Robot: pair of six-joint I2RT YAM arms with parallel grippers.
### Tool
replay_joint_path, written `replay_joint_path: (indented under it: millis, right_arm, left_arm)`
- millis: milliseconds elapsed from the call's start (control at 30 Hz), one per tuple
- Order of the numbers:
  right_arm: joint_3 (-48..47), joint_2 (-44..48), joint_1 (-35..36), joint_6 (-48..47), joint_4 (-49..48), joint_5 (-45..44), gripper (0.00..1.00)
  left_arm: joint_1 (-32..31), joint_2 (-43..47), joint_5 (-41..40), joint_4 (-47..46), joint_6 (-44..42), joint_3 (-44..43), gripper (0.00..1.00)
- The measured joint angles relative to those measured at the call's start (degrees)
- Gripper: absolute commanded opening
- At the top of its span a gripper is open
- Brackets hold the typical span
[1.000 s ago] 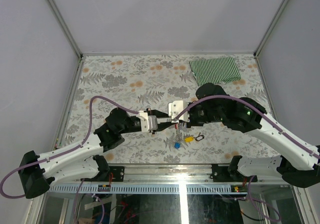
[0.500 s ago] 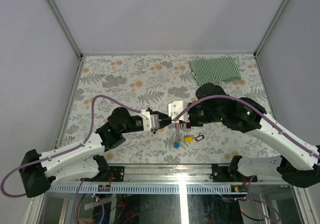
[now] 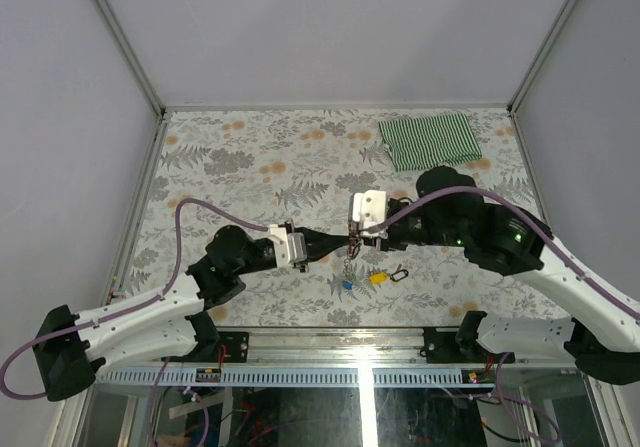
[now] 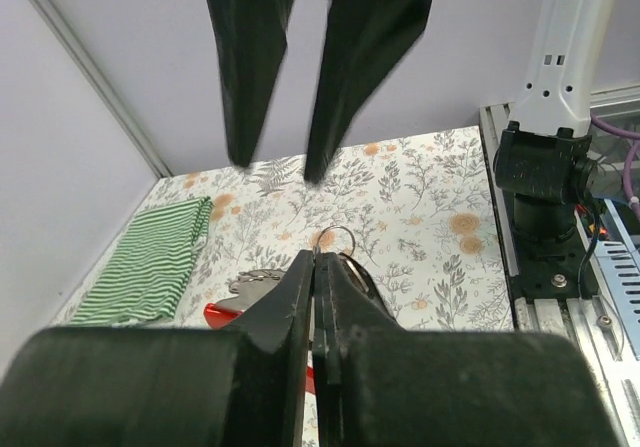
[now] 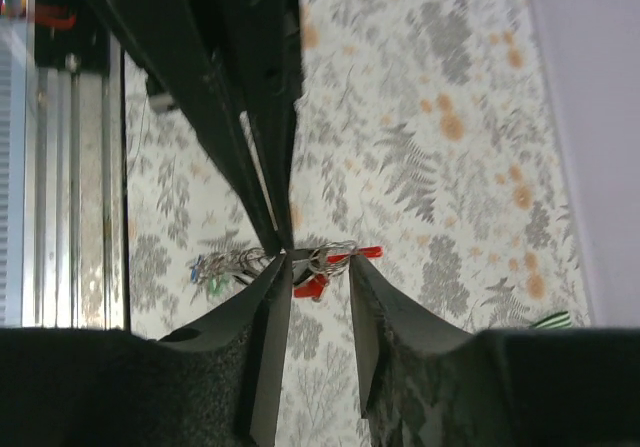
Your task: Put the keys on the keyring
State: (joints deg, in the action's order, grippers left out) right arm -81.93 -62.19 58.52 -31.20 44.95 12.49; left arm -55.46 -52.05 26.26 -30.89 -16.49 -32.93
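Observation:
My left gripper is shut on a thin silver ring of the keyring. The red clip and its silver chain hang just past the left fingertips; the clip also shows in the left wrist view. My right gripper faces it tip to tip, open, its fingers on either side of the clip and chain. It shows open in the left wrist view too. A blue key sits just below the grippers and a yellow key lies beside it. Blue and green heads bunch beside the left fingertips.
A small black loop lies right of the yellow key. A green striped cloth lies at the back right of the flowered table. The metal rail with the arm bases runs along the near edge.
My left gripper has barely moved and still meets the right gripper's tips. The right wrist has shifted slightly right and back. The keys have barely moved.

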Motion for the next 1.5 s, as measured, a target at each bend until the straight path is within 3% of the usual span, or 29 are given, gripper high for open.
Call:
replay_joint_path:
  millis: [233, 467, 667, 833, 1133, 1300, 1500]
  right_arm:
    - [3.96, 5.88, 0.0, 15.89, -14.05, -2.67, 0.43]
    - [5.75, 4.2, 0.0, 40.76, -21.86, -9.92, 0.44]
    - [6.1, 1.51, -0.17, 52.68, -22.62, -11.82, 0.34]
    - [8.0, 1.18, -0.5, 48.7, -25.0, -8.17, 0.34]
    - [19.47, 7.61, -0.55, 30.14, -33.94, 0.66, 0.41]
    - [27.63, 13.0, -0.57, 22.08, -42.99, 6.78, 0.4]
    - [28.52, 13.6, -0.55, 18.86, -49.35, 12.7, 0.4]
  left_arm:
    - [0.48, 2.08, -4.57, -10.36, 6.19, 7.45, 0.0]
    - [4.24, 2.01, -9.77, -26.34, 15.85, 13.97, 0.0]
    - [9.07, 1.14, -11.28, -37.42, 24.0, 16.7, 0.0]
    - [10.58, 0.92, -11.06, -43.12, 28.02, 17.0, 0.0]
    - [11.5, 0.26, -7.15, -52.19, 32.89, 18.05, 0.0]
    - [11.58, -0.17, -3.08, -53.7, 34.58, 18.03, 0.0]
    - [11.61, -0.17, 0.61, -54.64, 35.85, 17.79, 0.0]
